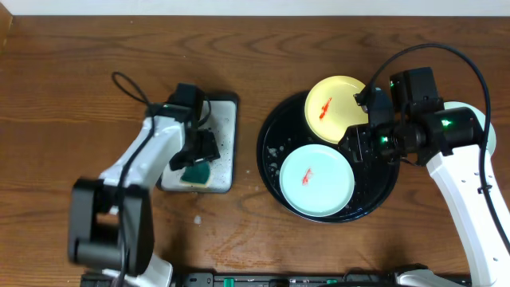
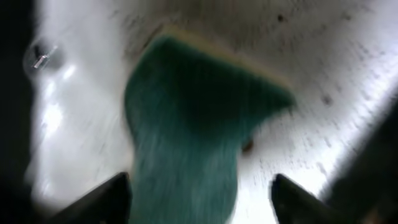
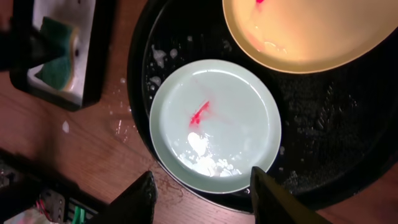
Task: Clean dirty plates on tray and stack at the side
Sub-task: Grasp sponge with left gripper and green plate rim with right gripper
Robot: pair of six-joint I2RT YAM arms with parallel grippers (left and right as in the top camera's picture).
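The round black tray (image 1: pixel 381 195) holds a pale yellow plate (image 1: pixel 335 108) at the back and a pale mint-blue plate (image 1: pixel 316 179) at the front. Each has a red smear. A second mint-blue plate is partly in view behind the right arm. My right gripper (image 1: pixel 355 147) hovers open and empty over the tray, right of the mint-blue plate. In the right wrist view its fingers (image 3: pixel 202 199) straddle the near rim of the mint-blue plate (image 3: pixel 214 121), with the yellow plate (image 3: pixel 311 31) beyond. My left gripper (image 2: pixel 202 199) is open, low over a green sponge (image 2: pixel 193 124).
The green sponge (image 1: pixel 195 173) lies on a rectangular silvery soapy tray (image 1: pixel 223 135) left of the black tray; the soapy tray also shows in the right wrist view (image 3: pixel 68 50). Foam and water drops sit on the black tray (image 3: pixel 336 124). A black cable (image 1: pixel 127 84) loops behind the left arm.
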